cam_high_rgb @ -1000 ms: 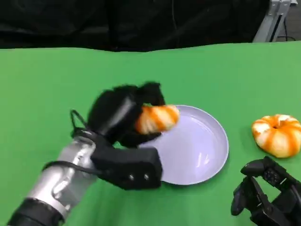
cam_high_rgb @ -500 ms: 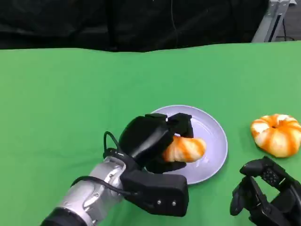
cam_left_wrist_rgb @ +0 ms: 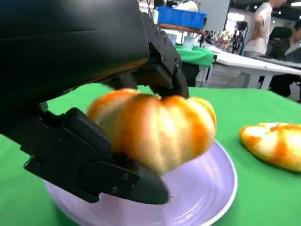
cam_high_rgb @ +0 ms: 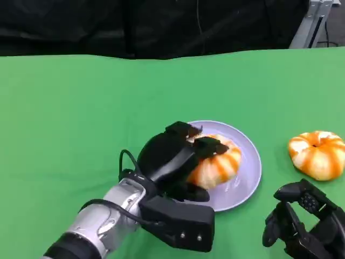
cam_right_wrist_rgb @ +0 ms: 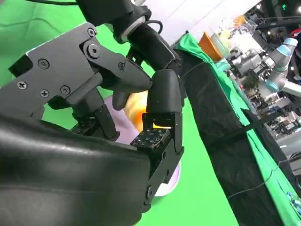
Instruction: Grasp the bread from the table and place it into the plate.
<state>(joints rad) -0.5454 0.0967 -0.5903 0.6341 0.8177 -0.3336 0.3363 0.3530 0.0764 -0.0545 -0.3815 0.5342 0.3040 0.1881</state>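
Observation:
An orange-and-white striped bread (cam_high_rgb: 221,164) sits over the middle of the lilac plate (cam_high_rgb: 245,181), being let go by my left hand (cam_high_rgb: 172,159). In the left wrist view the bread (cam_left_wrist_rgb: 160,127) is between opening fingers above and the thumb below, just over the plate (cam_left_wrist_rgb: 207,195); I cannot tell whether it touches the plate. My right hand (cam_high_rgb: 302,224) hangs over the table's near right, holding nothing, fingers apart. The right wrist view looks past its fingers (cam_right_wrist_rgb: 160,136) to a sliver of the bread (cam_right_wrist_rgb: 136,104).
A second striped bread (cam_high_rgb: 318,155) lies on the green table to the right of the plate, just beyond my right hand, and shows beside the plate in the left wrist view (cam_left_wrist_rgb: 275,148). A black curtain bounds the table's far edge.
My left hand has carried the bread rightward from the plate's left rim to over its middle and lowered it. The right hand and the second bread have stayed put.

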